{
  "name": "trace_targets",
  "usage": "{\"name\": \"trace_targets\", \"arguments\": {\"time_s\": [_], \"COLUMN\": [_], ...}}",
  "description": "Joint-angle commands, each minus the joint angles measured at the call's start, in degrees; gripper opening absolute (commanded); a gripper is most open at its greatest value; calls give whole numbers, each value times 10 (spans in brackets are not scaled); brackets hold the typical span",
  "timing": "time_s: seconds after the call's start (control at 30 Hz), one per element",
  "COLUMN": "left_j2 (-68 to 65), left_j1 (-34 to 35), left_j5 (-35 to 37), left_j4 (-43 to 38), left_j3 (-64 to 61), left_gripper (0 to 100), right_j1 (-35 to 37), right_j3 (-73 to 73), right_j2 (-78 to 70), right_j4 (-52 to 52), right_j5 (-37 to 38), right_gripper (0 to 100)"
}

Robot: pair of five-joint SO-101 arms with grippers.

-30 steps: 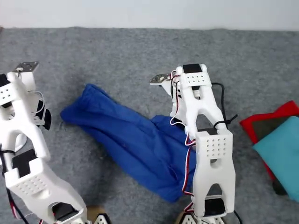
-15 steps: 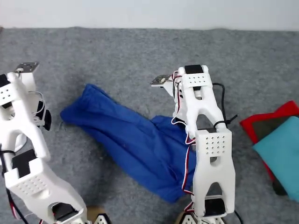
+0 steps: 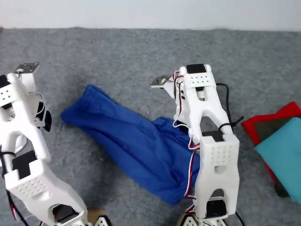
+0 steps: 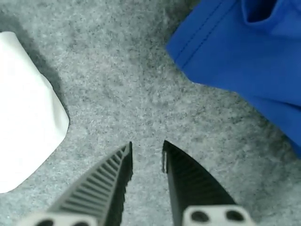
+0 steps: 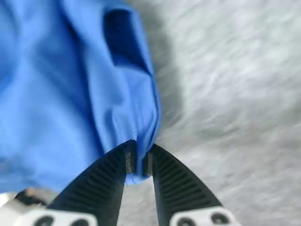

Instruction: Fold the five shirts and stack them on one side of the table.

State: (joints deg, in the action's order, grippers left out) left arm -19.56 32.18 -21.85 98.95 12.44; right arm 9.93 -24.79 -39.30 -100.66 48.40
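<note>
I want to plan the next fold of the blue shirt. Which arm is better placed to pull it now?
Probably right. The right gripper is shut on an edge of the blue shirt. The left gripper is open over the grey mat, apart from the shirt.

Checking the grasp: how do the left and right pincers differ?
The right pincer pinches an edge of the blue shirt; the left pincer holds nothing. The right's jaws are shut on cloth; the left's stand slightly apart over bare carpet. Both are dark and ridged.
</note>
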Motion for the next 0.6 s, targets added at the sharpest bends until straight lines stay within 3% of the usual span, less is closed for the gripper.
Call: {"name": "trace_targets", "arguments": {"time_s": [0.0,0.3,0.57], "left_j2": [39,33,38], "left_j1": [-5,-9,-12], "left_j5": [8,8,8], "left_j4": [18,18,18], "left_j3": [1,1,1], "left_gripper": [103,103,103], "right_j1": [21,145,211], "right_j3": [104,331,375], "right_j2": [103,272,335], "right_j4": [-23,3,28], "right_j5": [36,44,-25], "right_gripper": [9,9,9]}}
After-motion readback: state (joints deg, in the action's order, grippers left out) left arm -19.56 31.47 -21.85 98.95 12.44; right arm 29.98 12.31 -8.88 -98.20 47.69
